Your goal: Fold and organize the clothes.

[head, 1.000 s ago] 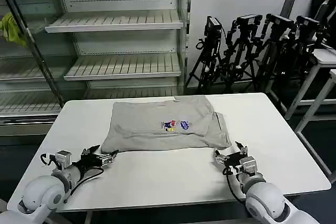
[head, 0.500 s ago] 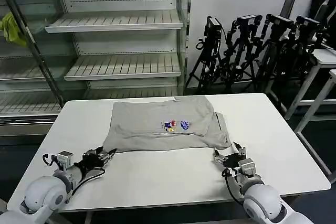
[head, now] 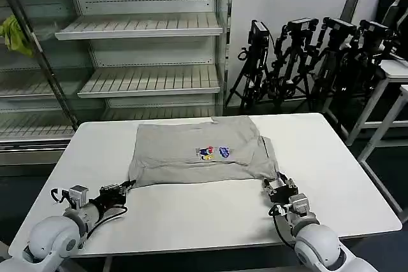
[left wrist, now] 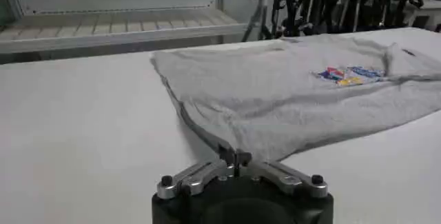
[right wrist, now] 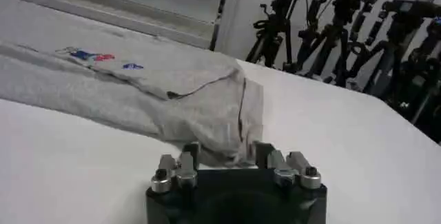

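1. A light grey shirt [head: 203, 151] lies folded flat on the white table [head: 191, 214], in the table's middle toward its far side. Its long axis runs left to right across the table, and its small multicoloured chest print [head: 211, 152] faces up.
2. The shirt's near edge faces the robot; the layers at its right end overlap, with a dark seam line showing in the right wrist view.
3. The left gripper [head: 121, 188] is low on the table at the shirt's near left corner. In the left wrist view its fingers [left wrist: 227, 155] are pinched together on that corner of cloth.
4. The right gripper [head: 278, 186] sits at the shirt's near right corner. In the right wrist view its fingers [right wrist: 189, 155] stand apart, with the hem between them.
5. Behind the table stands a rack of shelves [head: 140, 27]; a yellow-green cloth [head: 15, 34] lies on a shelf at its far left.
6. Tripods [head: 306, 55] stand to the right of the shelves.
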